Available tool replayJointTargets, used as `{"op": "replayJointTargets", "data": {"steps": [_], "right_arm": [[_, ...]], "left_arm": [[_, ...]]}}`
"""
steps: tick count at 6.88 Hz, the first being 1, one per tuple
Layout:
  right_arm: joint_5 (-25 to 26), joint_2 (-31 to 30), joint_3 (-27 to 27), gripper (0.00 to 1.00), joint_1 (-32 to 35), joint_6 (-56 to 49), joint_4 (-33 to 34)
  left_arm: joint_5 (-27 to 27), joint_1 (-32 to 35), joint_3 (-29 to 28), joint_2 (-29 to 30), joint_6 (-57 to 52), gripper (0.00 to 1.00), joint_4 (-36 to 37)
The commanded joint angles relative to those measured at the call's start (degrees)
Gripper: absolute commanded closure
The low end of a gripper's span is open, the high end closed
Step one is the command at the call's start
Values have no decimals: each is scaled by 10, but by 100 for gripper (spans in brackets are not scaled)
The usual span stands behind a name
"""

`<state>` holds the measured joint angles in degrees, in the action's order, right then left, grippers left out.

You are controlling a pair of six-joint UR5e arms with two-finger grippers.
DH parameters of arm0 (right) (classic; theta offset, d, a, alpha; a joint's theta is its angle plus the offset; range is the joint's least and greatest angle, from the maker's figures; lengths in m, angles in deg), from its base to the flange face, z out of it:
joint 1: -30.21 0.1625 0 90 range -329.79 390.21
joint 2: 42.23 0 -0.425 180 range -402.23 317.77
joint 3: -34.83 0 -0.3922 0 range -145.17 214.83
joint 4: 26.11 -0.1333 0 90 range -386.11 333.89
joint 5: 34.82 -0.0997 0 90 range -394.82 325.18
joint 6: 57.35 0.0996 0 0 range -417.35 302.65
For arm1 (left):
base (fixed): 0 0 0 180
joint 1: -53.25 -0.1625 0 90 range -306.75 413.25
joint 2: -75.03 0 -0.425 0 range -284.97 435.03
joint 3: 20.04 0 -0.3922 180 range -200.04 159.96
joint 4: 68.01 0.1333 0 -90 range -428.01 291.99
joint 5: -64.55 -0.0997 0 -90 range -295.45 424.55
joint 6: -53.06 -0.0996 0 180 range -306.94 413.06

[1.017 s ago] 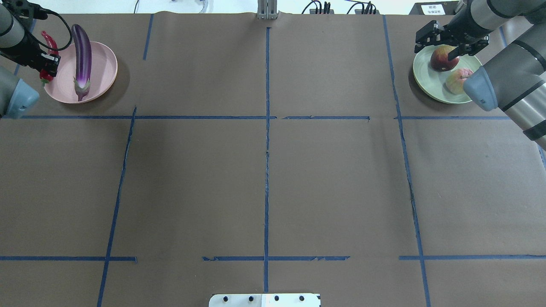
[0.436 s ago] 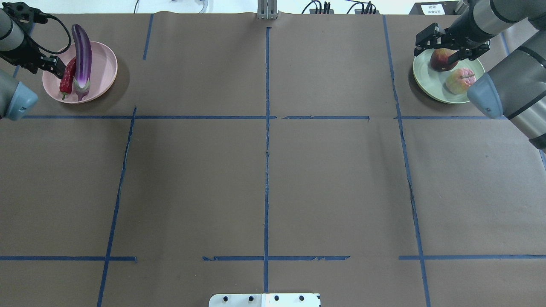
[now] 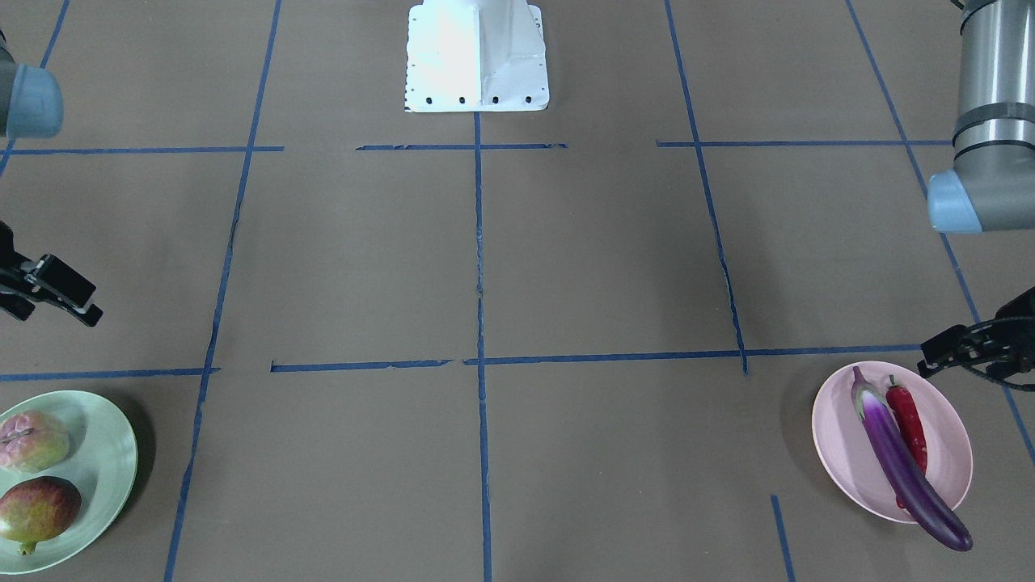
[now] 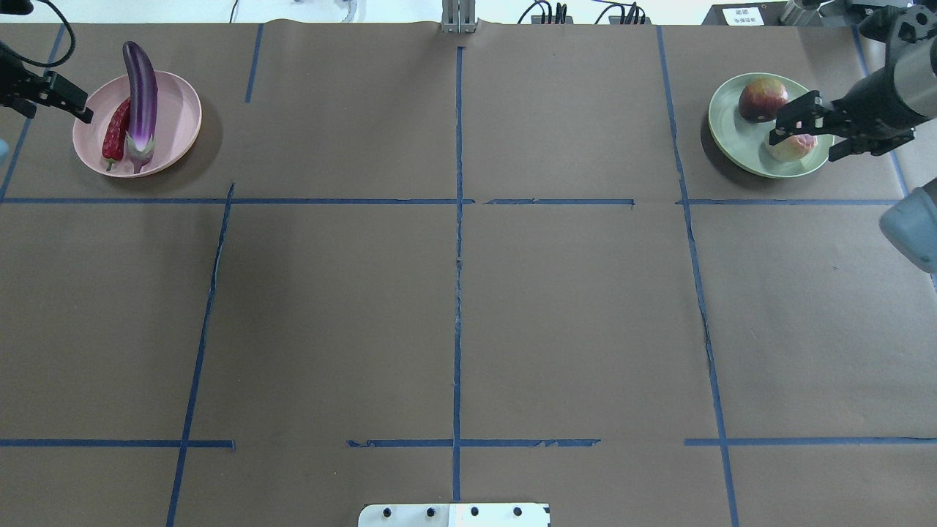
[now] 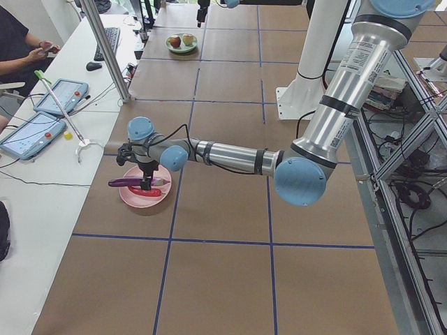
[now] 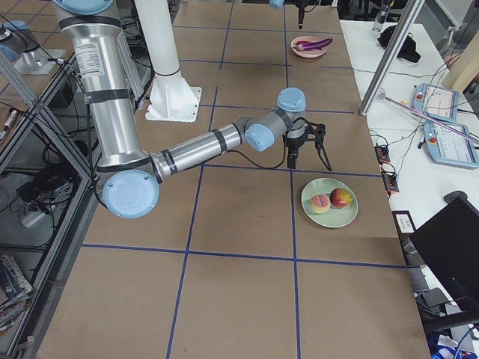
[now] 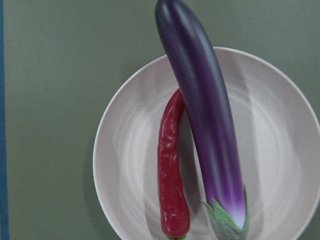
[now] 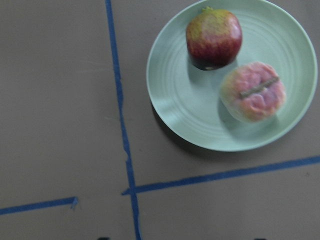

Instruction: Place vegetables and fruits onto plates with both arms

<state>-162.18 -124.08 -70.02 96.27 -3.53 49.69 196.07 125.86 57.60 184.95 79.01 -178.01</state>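
Observation:
The purple eggplant (image 4: 141, 95) and red chili pepper (image 4: 115, 137) lie side by side on the pale pink plate (image 4: 176, 117) at the far left, and the left wrist view shows them from above: eggplant (image 7: 205, 115), chili (image 7: 172, 175). My left gripper (image 4: 57, 110) is open and empty, just left of that plate. The pomegranate-like fruit (image 4: 762, 99) and the peach-like fruit (image 4: 794, 146) sit on the pale green plate (image 4: 732, 139) at the far right. My right gripper (image 4: 805, 144) hangs open and empty above the table just on the near side of that plate, raised clear of it.
The white base block (image 4: 454, 514) stands at the table's near edge. Blue tape lines (image 4: 457, 219) grid the brown table cover. Cables and sockets (image 4: 556, 13) line the far edge. An operators' desk with tablets (image 5: 42, 118) runs along the table's far side.
My left gripper let go of the chili, which now lies on the pink plate, and rose a little. My right gripper moved toward the near side, away from the green plate.

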Motion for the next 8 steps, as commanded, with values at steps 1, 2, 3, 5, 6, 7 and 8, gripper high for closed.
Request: {"op": "replayJointTargets", "data": {"steps": [1,2,3,5,6,7,8], "right_arm": [[-3,-82,-106,0,23,-95,113],[-4,-130,-151,0,38,-153,148],[-6,-184,-181,0,43,-186,147],[-21,-252,-186,0,60,-255,131],[-36,-271,-181,0,92,-307,131],[-39,-279,-164,0,121,-361,132],[-48,-278,-140,0,148,-406,132]], "left_arm": [[11,7,182,-102,1,0,100],[13,7,275,-177,0,0,104],[14,7,358,-249,-2,0,104],[43,21,406,-313,-83,0,106],[43,52,399,-322,-142,0,107],[41,90,367,-322,-227,0,130],[38,131,344,-317,-322,0,180]]}}
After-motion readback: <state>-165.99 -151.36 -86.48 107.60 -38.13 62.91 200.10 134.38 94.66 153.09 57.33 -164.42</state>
